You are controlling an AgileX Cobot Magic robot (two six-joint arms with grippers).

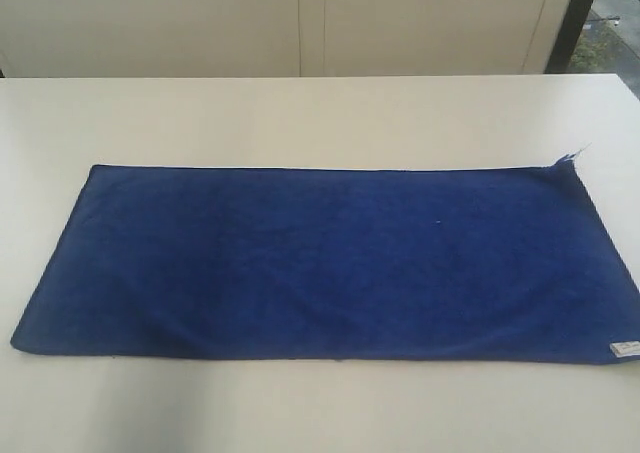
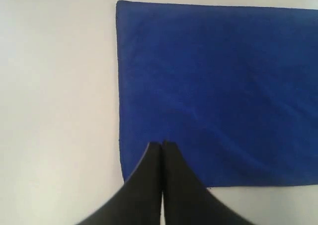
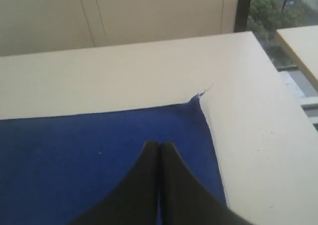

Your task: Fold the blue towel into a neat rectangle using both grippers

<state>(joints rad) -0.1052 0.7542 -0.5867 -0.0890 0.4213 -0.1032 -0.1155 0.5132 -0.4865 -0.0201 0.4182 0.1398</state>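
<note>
The towel (image 1: 320, 258) lies flat on the worktop (image 1: 300, 123), tag (image 1: 624, 349) at one corner, that end cut off. The left end effector (image 2: 162, 144) and right end effector (image 3: 158, 144) are closed, empty.

Light: bright, even daylight; window (image 3: 278, 11) beyond the table (image 1: 300, 123).
Shadows: thin, faint line under the blue towel (image 1: 320, 263).
Glare: table washed pale.
Focus: all views soft, grainy.

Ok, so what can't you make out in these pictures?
Exterior view: the towel is cut off at the right frame edge; its tag is too small to read; neither gripper shows.
Left wrist view: the shut left gripper covers part of the towel; whether it touches is unclear.
Right wrist view: the shut right gripper does the same.
</note>
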